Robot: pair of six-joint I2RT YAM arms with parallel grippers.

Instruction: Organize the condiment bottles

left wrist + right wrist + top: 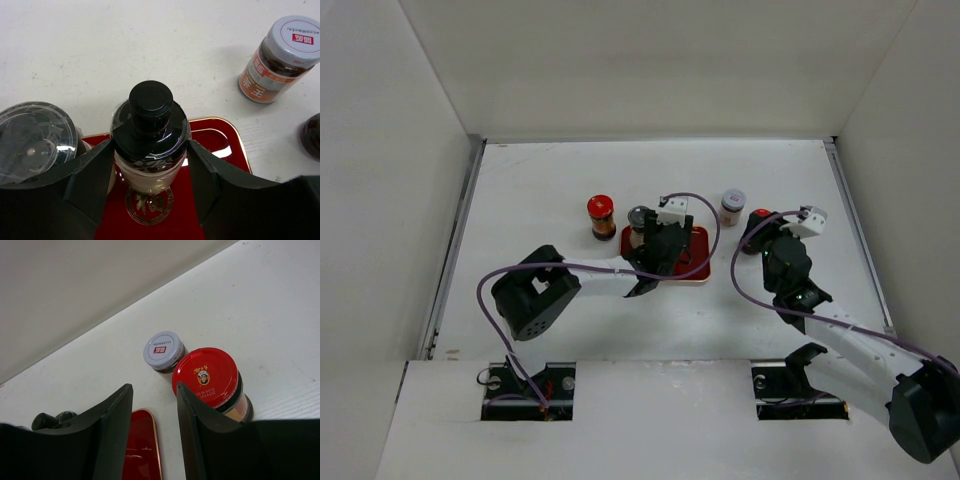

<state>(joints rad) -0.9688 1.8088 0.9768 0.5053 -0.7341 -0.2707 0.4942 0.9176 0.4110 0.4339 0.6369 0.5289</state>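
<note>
Crowding worries me. My left gripper (150,145) is opening around the black-topped bottle (150,107), which stands on the red tray (210,132) just beside the clear-lidded jar (32,137). A careless swing could knock that neighbour over. My right gripper (154,390) is open and empty. The red-capped jar (206,376) sits outside its right finger, near the grey-lidded jar (162,348), so a sideways nudge could topple both.

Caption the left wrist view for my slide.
Left gripper opening around the black-capped bottle on the red tray, clear-lidded jar beside it, grey-lidded jar on the table beyond.
</note>
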